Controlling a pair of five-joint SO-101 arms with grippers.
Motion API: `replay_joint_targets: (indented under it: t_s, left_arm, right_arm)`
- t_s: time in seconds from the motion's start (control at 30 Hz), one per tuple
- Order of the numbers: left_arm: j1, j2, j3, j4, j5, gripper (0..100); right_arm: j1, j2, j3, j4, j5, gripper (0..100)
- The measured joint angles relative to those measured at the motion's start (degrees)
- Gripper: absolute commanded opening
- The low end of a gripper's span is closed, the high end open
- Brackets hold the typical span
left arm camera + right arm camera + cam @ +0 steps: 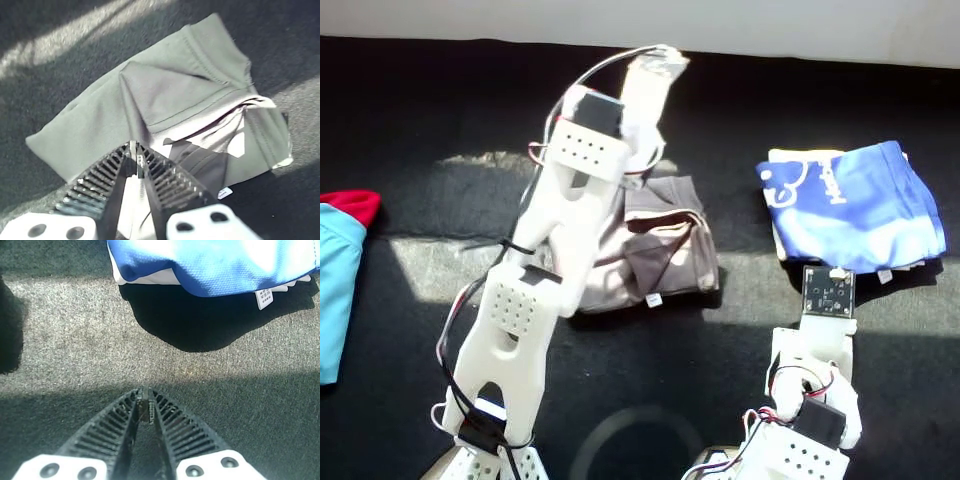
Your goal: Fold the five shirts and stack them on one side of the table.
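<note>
1. The black cloth-covered table [420, 100] lay partly in sun and partly in shadow.
2. The white left arm [520, 310] stretched from the near edge out over the middle of the table, crossing above one side of the grey shirt.
3. A blue shirt [860, 200] with white print sat folded on the right side of the table, well apart from the grey one.
4. The grey shirt [660, 250] lay near the centre as a loose, uneven fold, with a flap turned over its top and a paler inner layer showing.
5. A turquoise shirt [335, 290] lay at the left edge, with a red shirt [350, 205] touching its far end.
6. The right arm [815, 400] sat low at the near edge, just short of the blue shirt.
7. The left gripper [135, 150] was closed with its ribbed jaws meeting at the tips and nothing between them, poised over the grey shirt's edge.
8. The right gripper [145, 395] was likewise closed and empty, above bare table near the blue shirt.
9. A small white label [264, 297] hung from the blue shirt's hem.
</note>
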Motion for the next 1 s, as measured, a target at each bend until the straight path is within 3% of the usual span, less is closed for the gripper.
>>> replay_joint_targets:
  t_s: [0.4, 0.8, 1.0]
  left_arm:
    - [1.85, 0.00, 19.43, -9.93, -0.44, 1]
    - [4.22, 0.00, 20.31, -29.54, -0.44, 1]
    - [4.40, 0.00, 20.75, -37.27, -0.18, 13]
  right_arm:
    - [0.00, 0.00, 0.00, 0.00, 0.00, 0.6]
    - [0.00, 0.00, 0.00, 0.00, 0.00, 0.6]
    - [0.00, 0.00, 0.00, 0.00, 0.00, 0.6]
